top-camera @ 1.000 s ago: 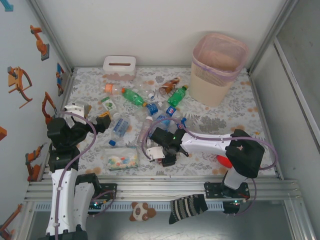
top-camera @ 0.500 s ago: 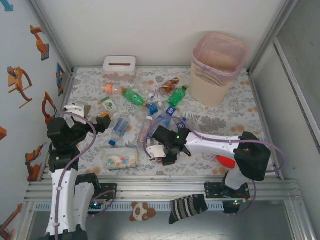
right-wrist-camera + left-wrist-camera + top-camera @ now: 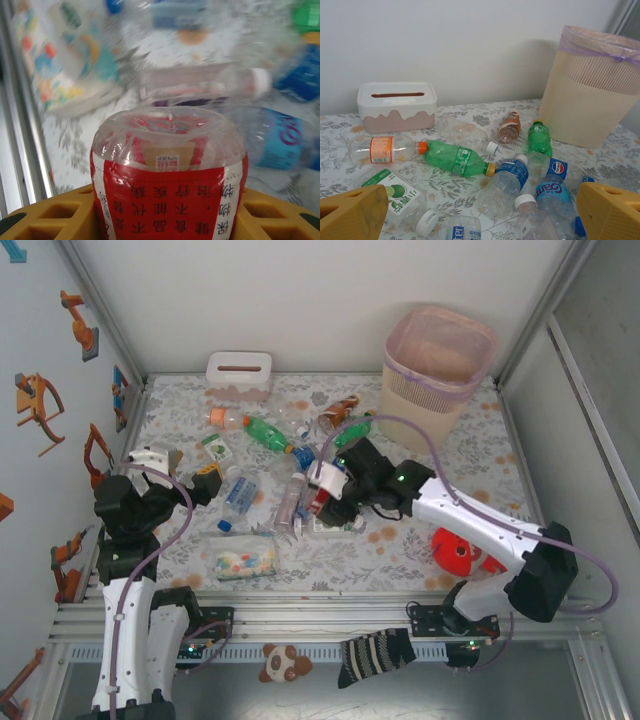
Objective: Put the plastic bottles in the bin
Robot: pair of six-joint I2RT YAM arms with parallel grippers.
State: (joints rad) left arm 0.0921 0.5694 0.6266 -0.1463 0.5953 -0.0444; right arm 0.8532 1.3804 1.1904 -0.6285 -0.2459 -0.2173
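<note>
My right gripper [image 3: 167, 200] is shut on a clear bottle with a red label [image 3: 167, 180], squeezed between its yellow fingers [image 3: 55, 215]. From above, that gripper [image 3: 328, 490] hangs over the heap of plastic bottles mid-table, and the red-labelled bottle [image 3: 320, 500] sticks out of it. A green bottle [image 3: 455, 157], an orange-labelled one [image 3: 385, 149], a small green one [image 3: 538, 137] and blue-labelled ones [image 3: 512, 175] lie loose on the cloth. The beige bin [image 3: 440, 375] with its pink liner stands at the back right. My left gripper [image 3: 205, 480] is open at the left, holding nothing.
A white tissue box [image 3: 239, 374] sits against the back wall. A clear packet of coloured pieces [image 3: 243, 558] lies near the front left. A red rounded toy [image 3: 458, 550] rests front right. A striped sock [image 3: 375, 652] and a plush [image 3: 280, 662] lie on the front rail.
My right arm has lifted from the heap of bottles and shifted slightly back with the red-labelled bottle in its jaws, uncovering the red toy. The left arm stayed still.
</note>
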